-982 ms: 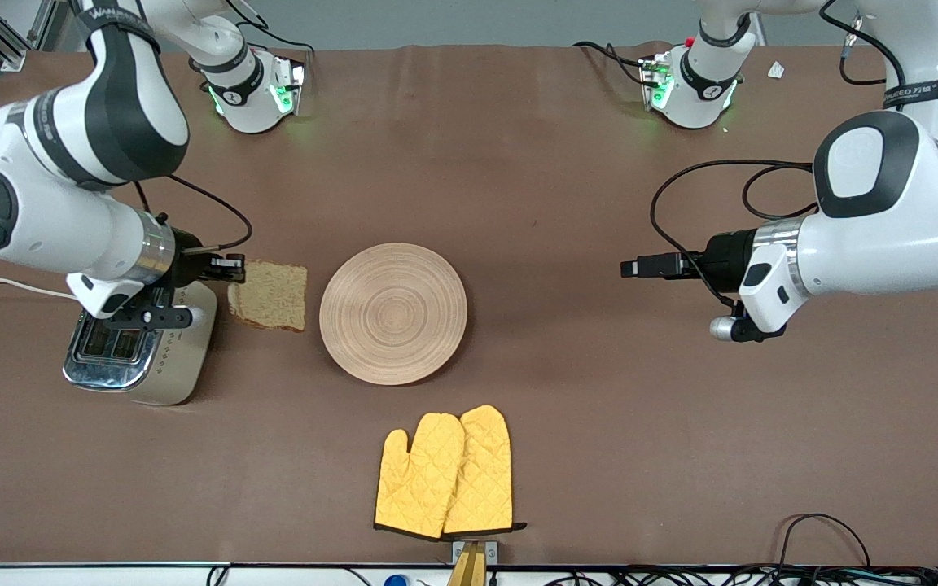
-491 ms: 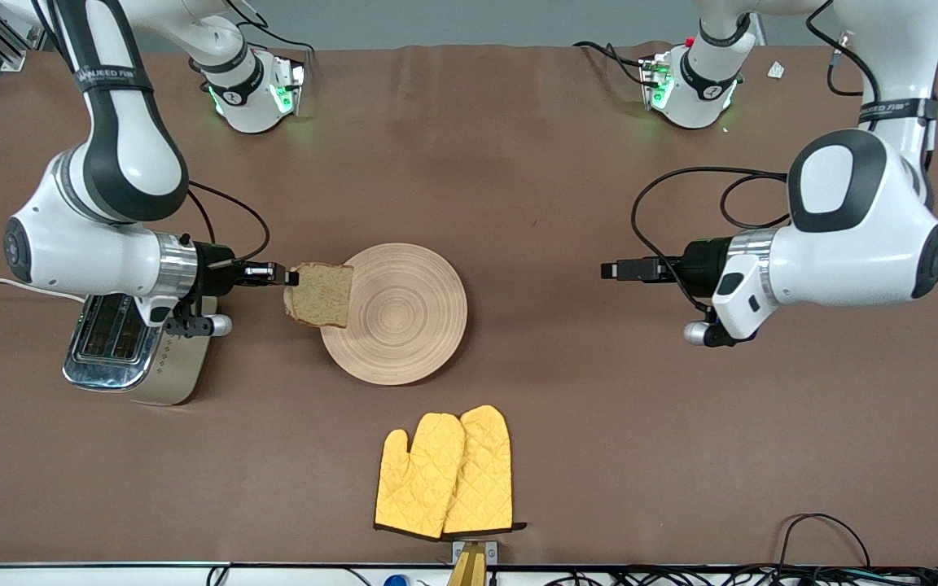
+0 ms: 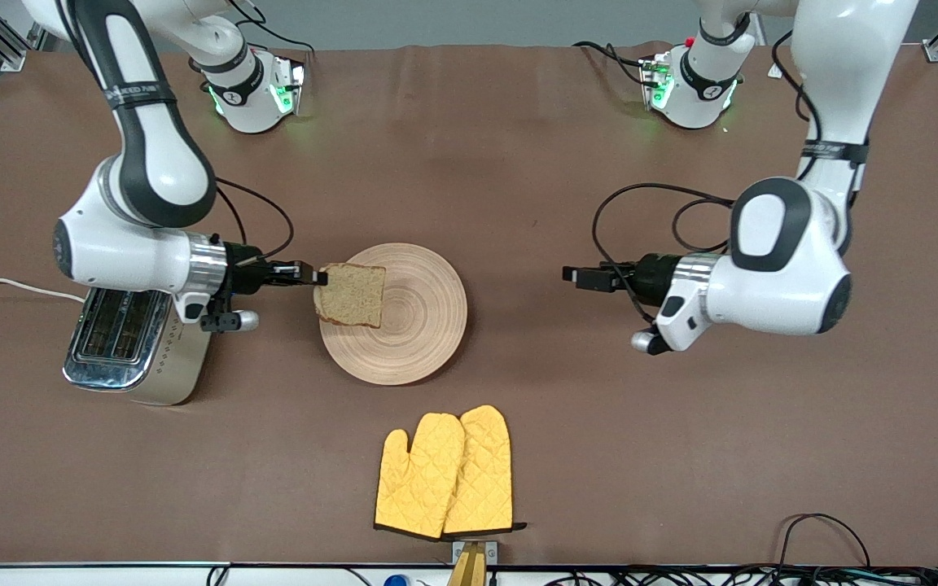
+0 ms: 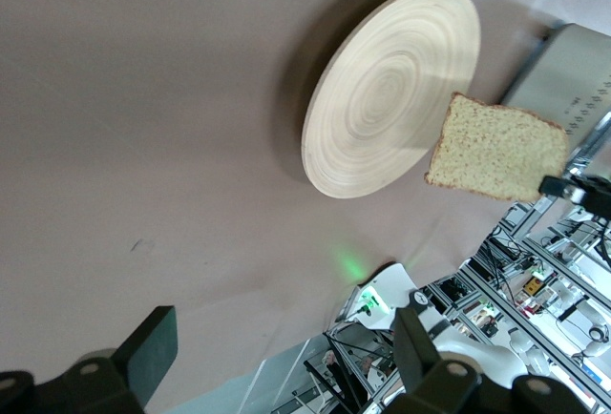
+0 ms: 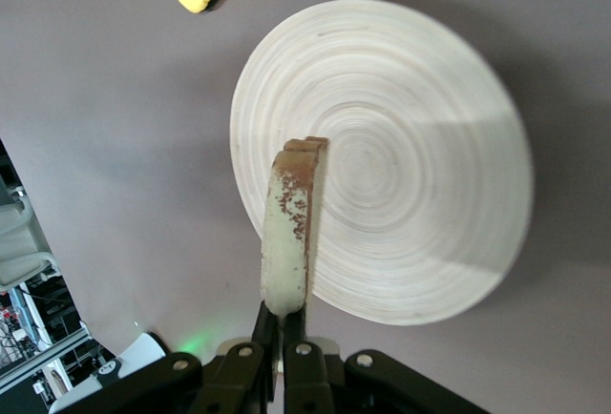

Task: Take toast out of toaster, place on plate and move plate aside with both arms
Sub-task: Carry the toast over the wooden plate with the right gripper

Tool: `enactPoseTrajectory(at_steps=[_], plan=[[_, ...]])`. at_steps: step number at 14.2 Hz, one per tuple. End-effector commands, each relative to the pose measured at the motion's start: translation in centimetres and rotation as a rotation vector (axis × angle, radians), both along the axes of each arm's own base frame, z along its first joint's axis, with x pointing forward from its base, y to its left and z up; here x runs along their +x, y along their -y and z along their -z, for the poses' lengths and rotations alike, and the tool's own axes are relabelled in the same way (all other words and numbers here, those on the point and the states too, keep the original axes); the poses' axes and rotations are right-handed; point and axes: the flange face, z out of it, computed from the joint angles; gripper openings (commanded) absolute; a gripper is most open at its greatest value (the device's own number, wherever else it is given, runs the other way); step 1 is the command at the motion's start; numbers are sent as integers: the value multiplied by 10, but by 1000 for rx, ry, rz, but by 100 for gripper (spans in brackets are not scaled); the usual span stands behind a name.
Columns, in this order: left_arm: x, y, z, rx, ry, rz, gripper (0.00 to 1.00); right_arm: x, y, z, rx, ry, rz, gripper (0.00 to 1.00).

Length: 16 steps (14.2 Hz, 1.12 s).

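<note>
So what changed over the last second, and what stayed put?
The right gripper, shut on the toast, carried it from beside the toaster to over the plate, at the edge toward the right arm's end. The left gripper, open and empty, moved in toward the plate over bare table. Plate, toaster and oven mitts did not move.

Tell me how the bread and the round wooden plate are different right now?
The toast is small, squarish and speckled brown; the plate is much bigger, round and pale with rings. The toast is up in the air, pinched by the right claw, while the plate lies flat on the table. Both are brownish, and the toast hangs over the plate's edge.
</note>
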Motion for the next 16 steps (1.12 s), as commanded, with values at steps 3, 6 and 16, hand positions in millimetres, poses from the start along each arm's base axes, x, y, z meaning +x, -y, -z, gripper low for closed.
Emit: enactPoseTrajectory(at_steps=[3, 6, 16], plan=[[-30, 20, 47, -88, 28, -14, 100, -12, -26, 32, 24, 10, 8, 0], [-39, 24, 78, -108, 66, -33, 100, -13, -20, 72, 50, 47, -20, 0], [-52, 55, 167, -270, 221, -34, 100, -1, 55, 107, 112, 92, -45, 0]])
